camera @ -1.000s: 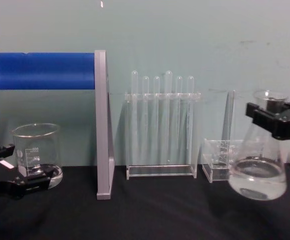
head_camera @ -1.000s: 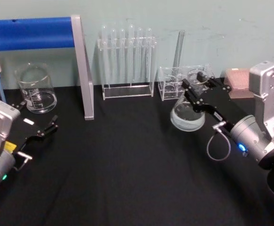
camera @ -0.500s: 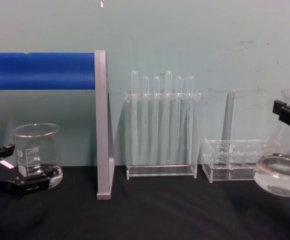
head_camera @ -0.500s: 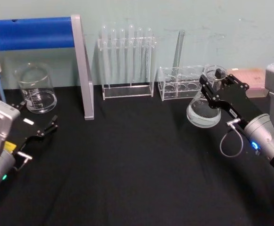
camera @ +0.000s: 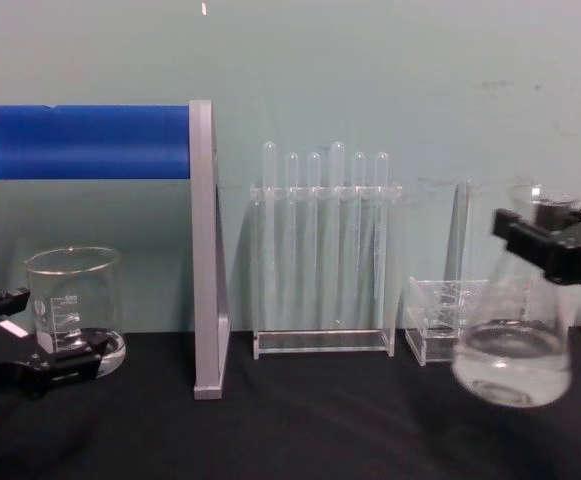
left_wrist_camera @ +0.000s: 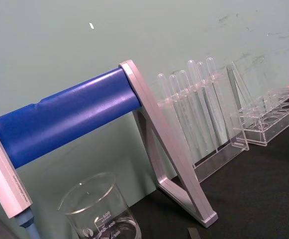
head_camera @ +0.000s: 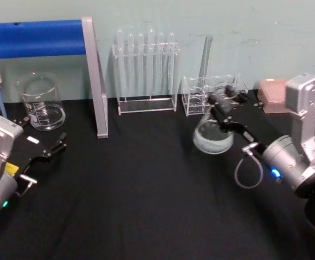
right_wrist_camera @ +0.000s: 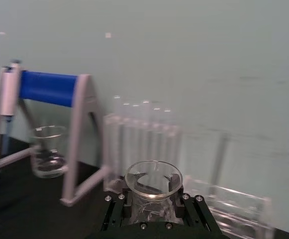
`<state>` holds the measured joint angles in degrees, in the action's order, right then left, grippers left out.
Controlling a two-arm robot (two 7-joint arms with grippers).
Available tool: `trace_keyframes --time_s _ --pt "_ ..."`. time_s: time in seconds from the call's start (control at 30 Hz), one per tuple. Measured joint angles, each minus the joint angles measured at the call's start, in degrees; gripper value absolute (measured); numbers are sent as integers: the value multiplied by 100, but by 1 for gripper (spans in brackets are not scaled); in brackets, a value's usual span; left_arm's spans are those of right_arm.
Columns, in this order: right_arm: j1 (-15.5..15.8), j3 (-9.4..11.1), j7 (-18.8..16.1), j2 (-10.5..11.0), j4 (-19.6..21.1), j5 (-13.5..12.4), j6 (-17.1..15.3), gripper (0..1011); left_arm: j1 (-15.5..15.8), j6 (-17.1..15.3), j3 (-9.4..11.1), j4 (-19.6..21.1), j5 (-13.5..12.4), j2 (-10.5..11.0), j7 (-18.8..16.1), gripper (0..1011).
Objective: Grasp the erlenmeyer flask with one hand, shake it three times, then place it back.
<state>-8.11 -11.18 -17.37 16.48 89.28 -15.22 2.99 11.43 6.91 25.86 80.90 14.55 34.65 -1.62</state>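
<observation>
- While clamped by the neck in the right end effector (head_camera: 226, 103), the flask (head_camera: 213, 136) hangs near the back right of the counter (head_camera: 146, 195), just in front of the small clear rack (head_camera: 200, 97).
- Fingers shut on the narrow neck below the flared rim (right_wrist_camera: 153, 181). Sensible hold: the rim stops it slipping down and the wide base stays free to swing.
- Chest view: the flask base (camera: 511, 362) looks to be off the counter, liquid sitting low in it. Reads as mid-shake, not set down yet; I can't tell the shake count.
- Head view: the flask leans a little, base toward the counter's middle, neck back toward the arm.
- Left end effector (head_camera: 45, 131) is parked at the counter's left edge, fingers apart, holding nothing, just in front of the beaker (head_camera: 40, 102). It's out of the way, since this is a one-arm job.
- The test tube rack (head_camera: 145, 70) and blue stand (head_camera: 38, 38) sit along the back edge, apart from the flask.
- Risk: the small rack is close behind, so a wide swing could clip it. Liquid is low, so a spill is unlikely.
</observation>
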Motion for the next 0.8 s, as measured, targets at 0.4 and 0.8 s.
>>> trace_keyframes --time_s 0.4,0.8 --pt "-80 -727 -526 -71 80 -146 -56 453 0 0 0 0 0 0 0 1001" --pt "-118 -1259 -803 45 181 -256 -106 456 0 0 0 0 0 0 0 1001"
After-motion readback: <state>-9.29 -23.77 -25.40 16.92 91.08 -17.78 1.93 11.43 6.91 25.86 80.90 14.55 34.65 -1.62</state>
